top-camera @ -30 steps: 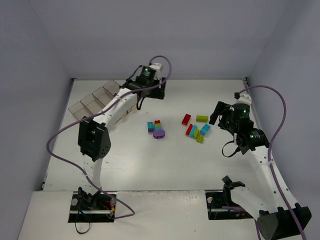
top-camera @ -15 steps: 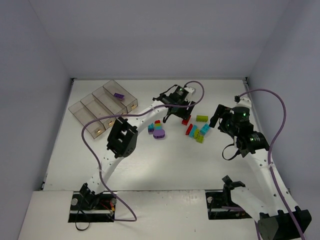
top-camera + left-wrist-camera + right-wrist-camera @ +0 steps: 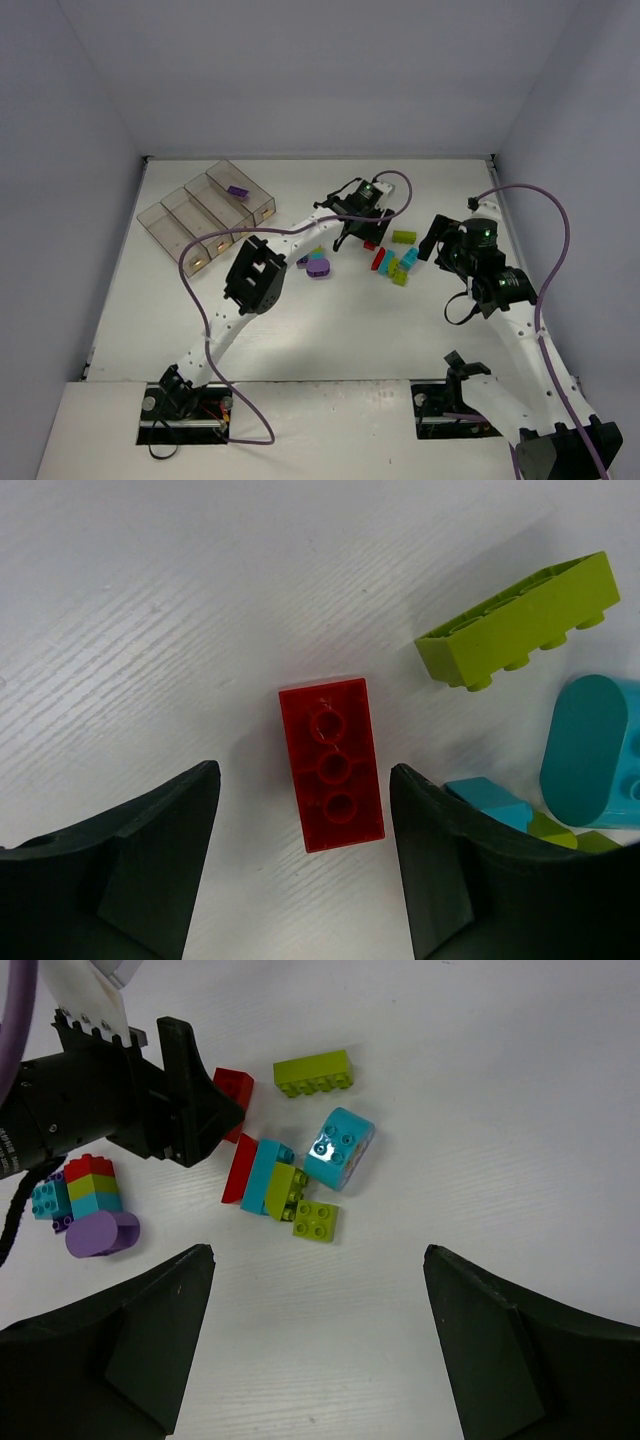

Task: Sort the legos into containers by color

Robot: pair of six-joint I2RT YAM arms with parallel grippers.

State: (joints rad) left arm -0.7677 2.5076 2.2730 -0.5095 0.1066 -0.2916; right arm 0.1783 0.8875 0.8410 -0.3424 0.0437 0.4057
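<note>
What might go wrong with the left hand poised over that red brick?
1. The red brick lies slightly askew between the fingers of the open left hand, so it may twist or slip when they close.
2. The lime brick and cyan piece sit close beside it; a finger could nudge them.
3. The right hand hovers over the same bricks, so the arms might bump.

red brick [image 3: 332,763] flat | lime brick [image 3: 520,620] tipped on side, near it | purple round piece [image 3: 100,1233] beside stacked bricks [image 3: 88,1188] | containers [image 3: 163,226] far-left, purple brick [image 3: 238,190] in end bin
</note>
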